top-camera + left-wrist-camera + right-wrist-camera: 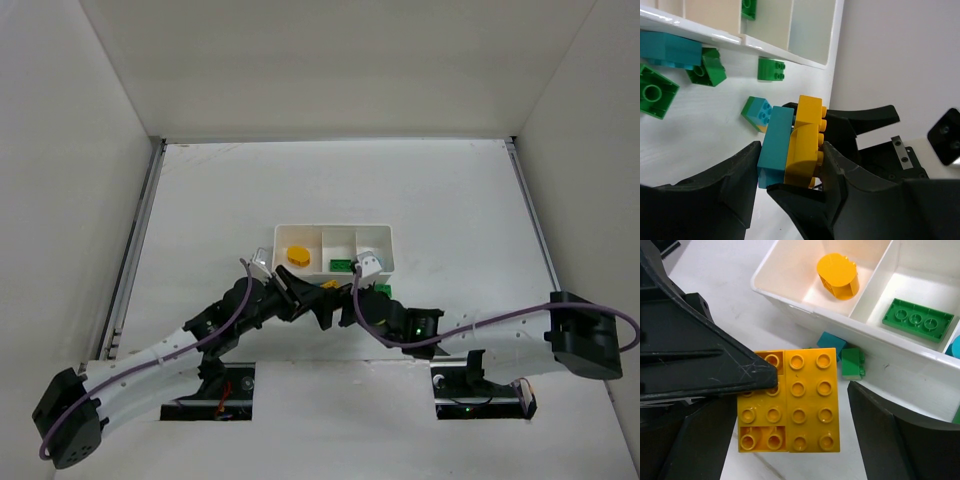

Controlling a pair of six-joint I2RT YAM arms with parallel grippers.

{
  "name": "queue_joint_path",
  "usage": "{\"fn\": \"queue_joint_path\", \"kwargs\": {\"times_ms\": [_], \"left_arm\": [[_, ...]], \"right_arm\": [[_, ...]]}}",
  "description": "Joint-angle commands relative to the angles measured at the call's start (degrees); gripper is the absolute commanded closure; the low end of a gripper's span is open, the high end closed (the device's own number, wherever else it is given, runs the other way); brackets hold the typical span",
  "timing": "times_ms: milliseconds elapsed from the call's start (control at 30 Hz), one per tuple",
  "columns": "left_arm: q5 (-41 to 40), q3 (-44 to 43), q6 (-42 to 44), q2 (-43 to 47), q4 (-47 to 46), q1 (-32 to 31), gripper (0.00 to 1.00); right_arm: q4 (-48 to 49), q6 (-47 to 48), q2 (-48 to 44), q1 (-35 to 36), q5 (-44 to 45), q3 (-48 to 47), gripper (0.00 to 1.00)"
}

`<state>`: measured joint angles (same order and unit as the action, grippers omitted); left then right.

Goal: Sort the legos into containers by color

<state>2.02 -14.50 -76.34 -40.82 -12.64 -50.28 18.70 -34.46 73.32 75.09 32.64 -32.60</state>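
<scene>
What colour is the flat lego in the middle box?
The flat lego is green, seen best in the right wrist view.

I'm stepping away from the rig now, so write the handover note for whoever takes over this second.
Left gripper: shut on a teal-and-yellow brick stack, just in front of the tray.
Right gripper: open, jaws either side of the same stack, not gripping.
Done: yellow round piece in the left compartment, green plate in the middle compartment.
Left: split and sort the stack. Loose green bricks and a teal brick lie on the table by the tray.
</scene>
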Motion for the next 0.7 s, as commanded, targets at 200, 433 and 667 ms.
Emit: {"fn": "queue_joint_path", "kwargs": {"times_ms": [200, 433, 667], "left_arm": [[8.3, 0.7, 0.4, 2.3, -1.5, 7.0, 0.78], [12.5, -0.3, 1.8, 1.6, -1.1, 11.7, 0.79], [14.6, -1.8, 1.9, 0.7, 0.1, 12.9, 0.79]], "right_arm": [[3.5, -2.5, -12.4, 0.7, 0.6, 3.2, 0.00], [-3.9, -1.5, -18.1, 0.3, -1.0, 5.1, 0.29], [-9.1, 3.7, -13.5, 2.3, -0.2, 1.8, 0.27]]}}
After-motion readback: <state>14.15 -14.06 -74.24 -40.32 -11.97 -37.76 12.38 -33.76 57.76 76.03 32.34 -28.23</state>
